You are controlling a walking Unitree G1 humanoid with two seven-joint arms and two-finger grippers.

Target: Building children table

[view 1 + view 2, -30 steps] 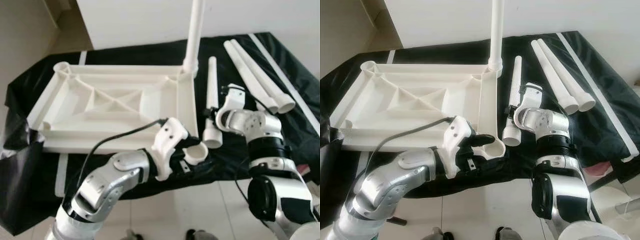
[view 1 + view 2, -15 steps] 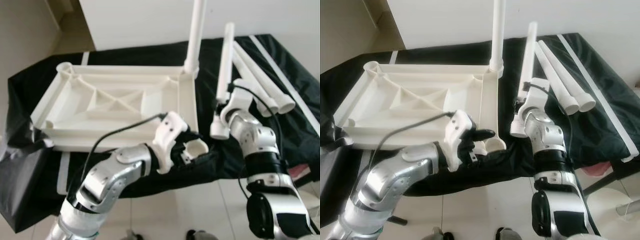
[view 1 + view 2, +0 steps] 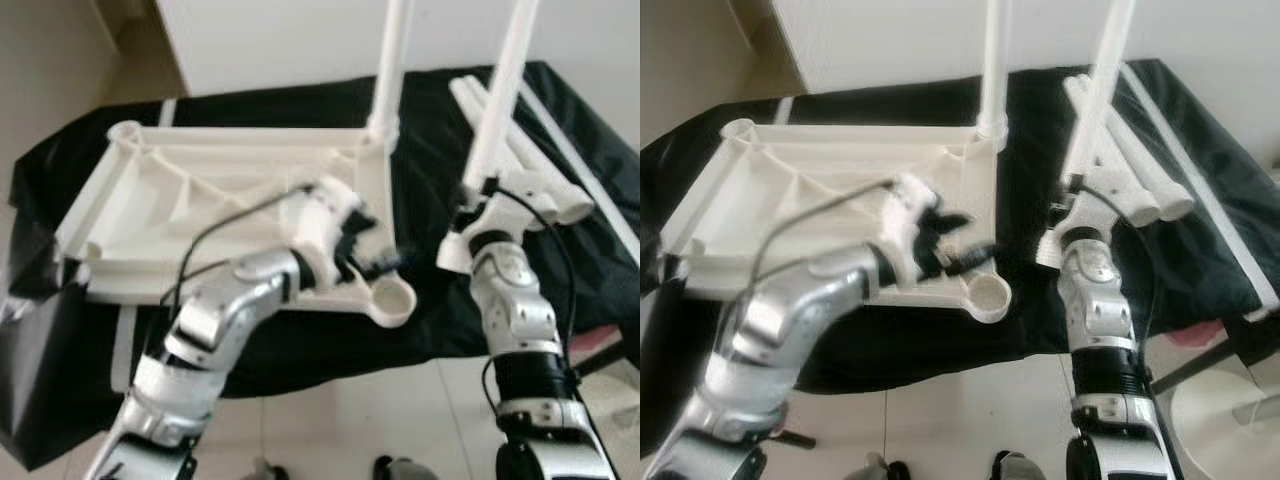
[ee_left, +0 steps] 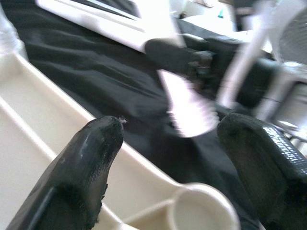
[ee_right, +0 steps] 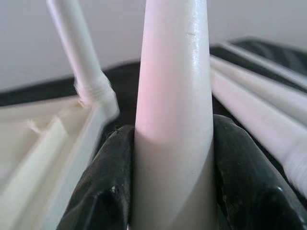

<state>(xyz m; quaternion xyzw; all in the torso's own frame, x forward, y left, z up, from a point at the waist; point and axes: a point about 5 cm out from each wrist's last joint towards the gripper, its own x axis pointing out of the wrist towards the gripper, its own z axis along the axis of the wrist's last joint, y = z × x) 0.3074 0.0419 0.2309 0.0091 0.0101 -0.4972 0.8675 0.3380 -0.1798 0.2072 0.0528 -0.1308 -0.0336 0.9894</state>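
Right eye view | step: leg fitting | right hand (image 3: 1077, 208) clamped on upright table leg (image 3: 1103, 85) | left hand (image 3: 962, 250) spread empty over tabletop (image 3: 830, 190) by corner socket (image 3: 989, 295) | next: seat leg in socket

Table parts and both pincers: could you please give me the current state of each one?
Tabletop: upside down on the black cloth.
Fitted leg: upright in the far corner socket.
Near corner socket: empty.
Held leg: lifted, nearly upright.
Spare legs: lying on the cloth.
Right pincer: shut on the held leg.
Left pincer: open above the near corner socket.
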